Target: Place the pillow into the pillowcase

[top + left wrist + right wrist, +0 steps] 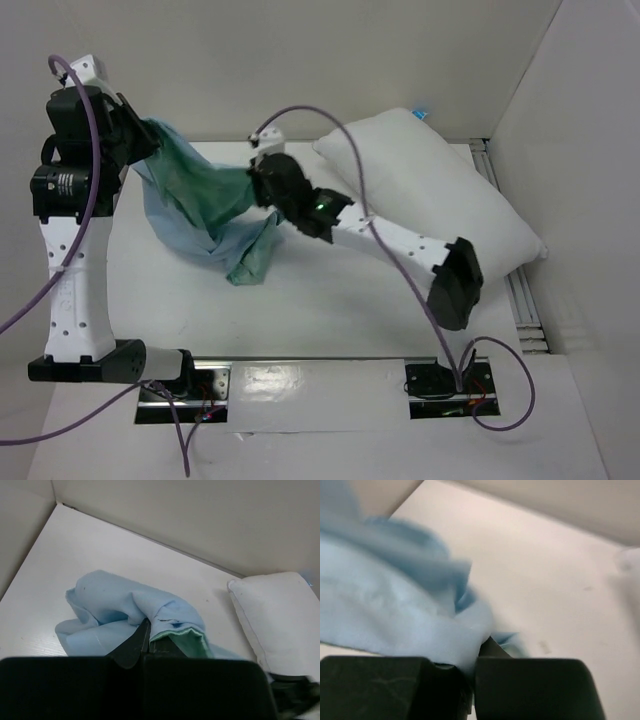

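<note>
Pillowcase [205, 205]: draped left of centre, strung between both grippers.
Pillow [430, 190]: right rear, apart from it.
Left gripper [142, 135]: clamped on its edge.
Right gripper [260, 185]: pinching it too.
Tip: pull the mouth open toward the pillow.

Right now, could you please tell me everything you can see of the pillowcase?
The pillowcase is soft, rumpled cloth, light blue on one face and green on the other. The left gripper pinches one end and the right gripper pinches another fold; its lower folds droop onto the table, left of the pillow.
</note>
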You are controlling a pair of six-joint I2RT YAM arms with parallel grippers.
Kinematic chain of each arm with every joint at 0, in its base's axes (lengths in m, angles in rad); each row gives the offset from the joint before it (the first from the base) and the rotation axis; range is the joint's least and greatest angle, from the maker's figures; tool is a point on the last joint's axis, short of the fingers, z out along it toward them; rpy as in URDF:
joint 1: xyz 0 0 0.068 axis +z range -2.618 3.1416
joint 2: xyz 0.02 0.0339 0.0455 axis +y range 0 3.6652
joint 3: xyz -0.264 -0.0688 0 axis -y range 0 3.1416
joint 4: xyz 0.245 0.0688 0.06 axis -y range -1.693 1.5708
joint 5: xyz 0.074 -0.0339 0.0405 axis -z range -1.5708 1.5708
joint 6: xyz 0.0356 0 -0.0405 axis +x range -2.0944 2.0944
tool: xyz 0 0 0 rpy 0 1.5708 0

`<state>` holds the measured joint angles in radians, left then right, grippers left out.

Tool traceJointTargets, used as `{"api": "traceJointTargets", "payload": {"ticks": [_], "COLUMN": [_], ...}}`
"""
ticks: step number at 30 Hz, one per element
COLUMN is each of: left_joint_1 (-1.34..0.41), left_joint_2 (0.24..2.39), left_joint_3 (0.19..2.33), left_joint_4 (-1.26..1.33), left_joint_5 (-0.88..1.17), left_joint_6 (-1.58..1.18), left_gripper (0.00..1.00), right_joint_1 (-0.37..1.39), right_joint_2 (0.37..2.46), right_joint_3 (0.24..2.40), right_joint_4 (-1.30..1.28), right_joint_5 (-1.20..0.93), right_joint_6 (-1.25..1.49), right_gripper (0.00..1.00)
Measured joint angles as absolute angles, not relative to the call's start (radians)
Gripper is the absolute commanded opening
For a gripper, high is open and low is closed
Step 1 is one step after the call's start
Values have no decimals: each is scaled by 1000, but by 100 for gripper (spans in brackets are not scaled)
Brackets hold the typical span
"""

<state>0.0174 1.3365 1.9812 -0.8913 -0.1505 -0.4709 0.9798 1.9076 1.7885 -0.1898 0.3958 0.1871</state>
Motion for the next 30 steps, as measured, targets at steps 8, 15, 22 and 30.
{"api": "traceJointTargets", "payload": {"ticks": [8,15,22,30], "left_joint_1": [-19,-27,-63,-45], "left_joint_2": [1529,1539,1524,1630], "left_joint_3": [2146,2219,2235,2343], "left_joint_4": [-891,-813,-652,-511], "left_joint_5": [134,443,753,851], "left_joint_6": [-473,-479,-558,-637], "left_gripper": [0,0,0,0], "right_joint_1": [720,747,753,752], "right_joint_2": [1661,1423,1235,1235], "right_joint_3": [1988,1935,1913,1994], "right_joint_4": [-243,-296,-340,-432], "right_joint_5": [409,352,312,141], "right_joint_6": [53,-21,-44,-33], "right_gripper": [0,0,0,0]}}
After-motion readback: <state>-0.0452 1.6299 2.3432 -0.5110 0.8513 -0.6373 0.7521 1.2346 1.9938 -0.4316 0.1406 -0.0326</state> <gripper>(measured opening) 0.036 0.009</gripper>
